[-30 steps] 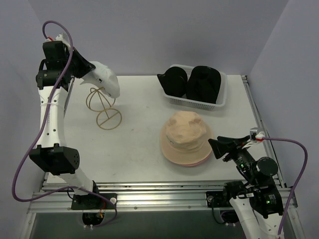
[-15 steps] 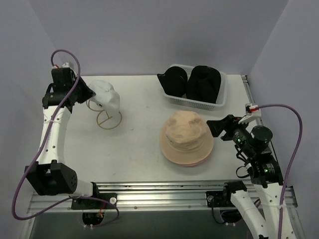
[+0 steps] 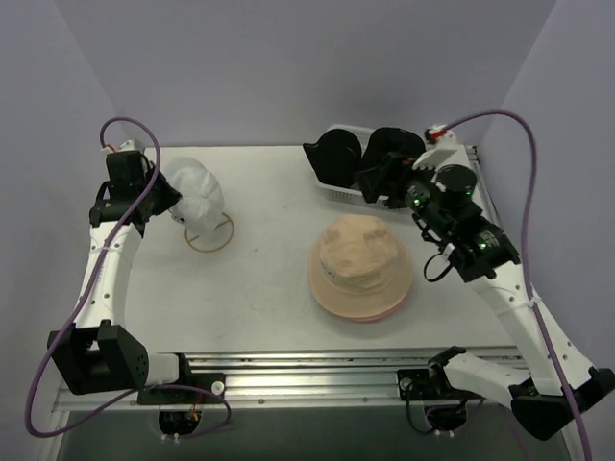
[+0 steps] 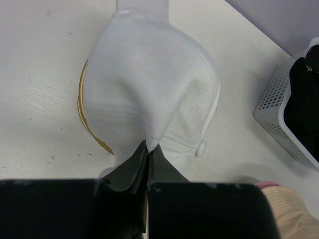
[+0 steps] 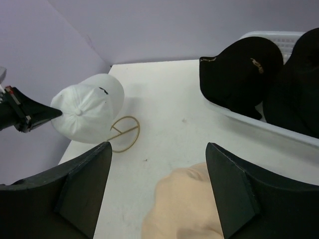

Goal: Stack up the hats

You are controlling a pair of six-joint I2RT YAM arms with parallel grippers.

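White cap (image 4: 149,89): soft, domed, draped over gold wire stand (image 3: 209,233), far-left tabletop (image 3: 269,279) | left claw (image 4: 148,149) clamped on a fold of its fabric | step, I reckon: lowering cap over stand | next: carry to tan hat (image 3: 358,259) mid-tabletop, set on top | right claw (image 5: 158,149) spread wide, empty, near basket (image 5: 279,37) holding black hats (image 5: 239,64)

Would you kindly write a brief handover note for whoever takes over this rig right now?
Left tool: shut on the white cap, which sits over the gold wire stand.
Right tool: open and empty, above the table near the white basket.
Done: the tan hat lies on the pink hat mid-table.
Left: add the white cap to that stack, then the black cap and the black hat, both in the basket.
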